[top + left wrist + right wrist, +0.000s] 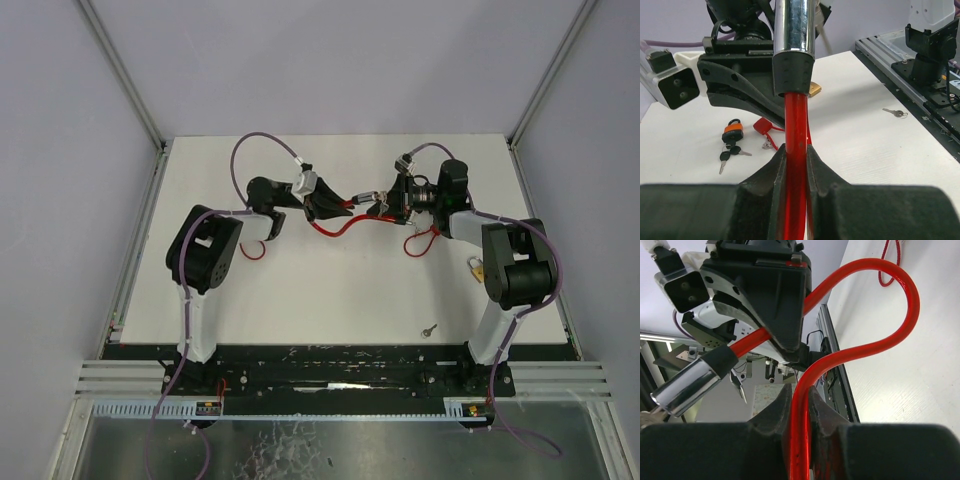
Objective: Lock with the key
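**Q:** What is on the left of the scene?

**A:** The left arm reaches over a white table [250, 300] toward its middle. The left gripper [796, 152] is narrowed around a red cable [796, 125], with both jaws pressed against its sides. It grips just below a black collar. Above that collar the cable finishes in a chrome end [794, 25], which sticks out past the jaws.

**Q:** And in the middle?

**A:** From above, the two grippers face each other, close together and raised off the table. The red cable sags between them in a loop. The right wrist camera shows it curving out wide, bending back and running down into the other jaws.

**Q:** What is the right hand doing?

**A:** The right gripper [799, 395] is also drawn in tight on the red cable, holding it further along the loop than the left one does. Neither gripper holds a key.

**Q:** Where is the key?

**A:** One loose key [428, 329] lies flat on the table. It is near the front edge, right of centre and well apart from both grippers. Whether anything sits in the chrome end's tip cannot be told.

**Q:** Anything else?

**A:** An orange padlock [733, 131] lies on the table beyond the cable, with black-headed keys [729, 152] just beside it. Further right, a small brass padlock [476, 266] rests next to the right arm.
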Robot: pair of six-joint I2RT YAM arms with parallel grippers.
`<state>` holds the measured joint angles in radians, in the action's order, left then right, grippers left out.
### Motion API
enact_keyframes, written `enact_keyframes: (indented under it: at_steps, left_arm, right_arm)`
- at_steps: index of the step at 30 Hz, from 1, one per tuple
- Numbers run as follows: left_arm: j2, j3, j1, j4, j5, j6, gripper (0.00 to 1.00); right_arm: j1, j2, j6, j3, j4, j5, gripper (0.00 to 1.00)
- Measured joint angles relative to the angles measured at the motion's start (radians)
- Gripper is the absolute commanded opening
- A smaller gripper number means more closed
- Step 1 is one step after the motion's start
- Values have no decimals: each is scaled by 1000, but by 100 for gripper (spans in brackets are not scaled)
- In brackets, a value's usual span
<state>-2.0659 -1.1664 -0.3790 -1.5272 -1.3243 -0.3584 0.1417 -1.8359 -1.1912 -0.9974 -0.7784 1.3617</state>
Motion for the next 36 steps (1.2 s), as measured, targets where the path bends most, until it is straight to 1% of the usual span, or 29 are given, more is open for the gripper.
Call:
enact_keyframes:
  at_steps: [4,7,9,10,13,15,19,25,33,36]
  left_arm:
    - [-18,0,-2,0,-3,10,1]
    - [-23,0,-4,1,11,18,1]
    - [-23,0,-3,0,34,18,1]
    - [-23,1,-2,0,49,18,0]
    - [-9,30,3,1,105,35,1]
    - [11,69,9,1,148,64,1]
    - [48,127,15,1,212,125,1]
    - [70,149,16,1,252,172,1]
    - [134,200,16,4,290,197,1]
    - [182,207,16,5,314,188,1]
  right_arm:
    - [0,0,-12,3,-17,13,0]
    - [0,0,60,1,43,12,0]
    - [0,0,230,-29,229,-4,0]
    - [1,-3,376,-76,411,-42,0]
    - [1,-48,704,-224,749,-148,0]
    - [1,-71,863,-279,877,-221,0]
    - [2,-89,1046,-283,1033,-327,0]
    - [18,-102,1188,-283,1124,-449,0]
    - [58,-169,1246,-283,1136,-505,0]
    - [61,-188,1252,-283,1135,-507,7]
